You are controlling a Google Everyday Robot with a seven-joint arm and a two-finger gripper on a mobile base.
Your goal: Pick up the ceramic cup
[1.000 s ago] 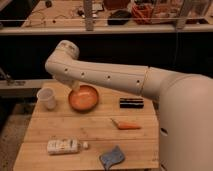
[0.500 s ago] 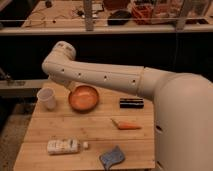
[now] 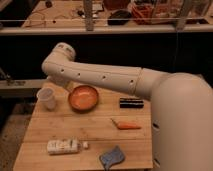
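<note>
The ceramic cup point(image 3: 47, 98) is small, plain and white. It stands upright near the back left corner of the wooden table point(image 3: 95, 137), free of any grip. My white arm point(image 3: 100, 77) reaches in from the right, and its bend hangs above and just right of the cup. My gripper point(image 3: 62, 83) is mostly hidden behind the arm. Only a pale part shows below it, between the cup and the orange bowl point(image 3: 83, 97). Nothing is held and the jaws stand open.
A black rectangular object point(image 3: 131, 103) lies right of the bowl. A carrot-like orange item point(image 3: 128, 125) sits mid-right, a white bottle point(image 3: 63, 146) front left and a blue sponge point(image 3: 112, 156) at the front edge. Dark shelving stands behind the table.
The arm's bend has shifted slightly left and down toward the cup. The objects on the table have not moved.
</note>
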